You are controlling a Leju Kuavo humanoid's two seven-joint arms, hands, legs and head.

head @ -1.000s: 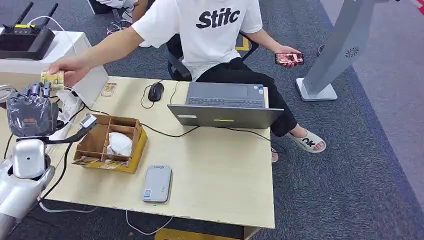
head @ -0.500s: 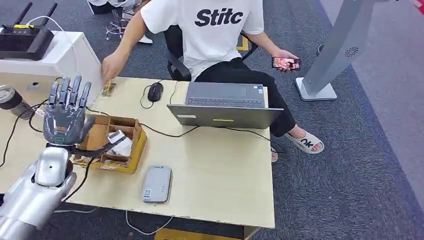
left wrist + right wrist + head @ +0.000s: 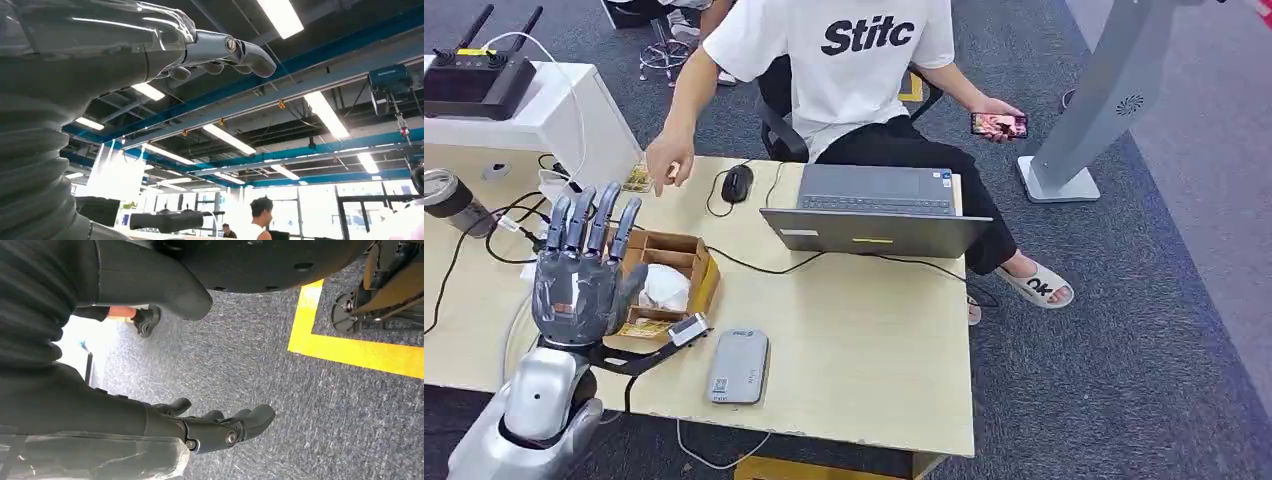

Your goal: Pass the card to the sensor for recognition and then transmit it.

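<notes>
Now the card (image 3: 636,179) lies flat on the far left of the desk (image 3: 864,340), just beside the person's hand (image 3: 669,160). It looks thin, stiff and light, likely slippery; pinching it by an edge seems best. Nearer, the left hand (image 3: 584,280) is raised, fingers spread, holding nothing, by the box (image 3: 692,290). The sensor (image 3: 738,366) lies near. The right hand (image 3: 210,427) hangs empty over carpet

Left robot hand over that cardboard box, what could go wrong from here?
The left robot hand hangs open just above the cardboard box, so lowering it could crush or shove the box. A black cable runs past the box toward the laptop; fingers could snag it. The person's hand hovers close over the table, so a quick swing might hit it.
</notes>
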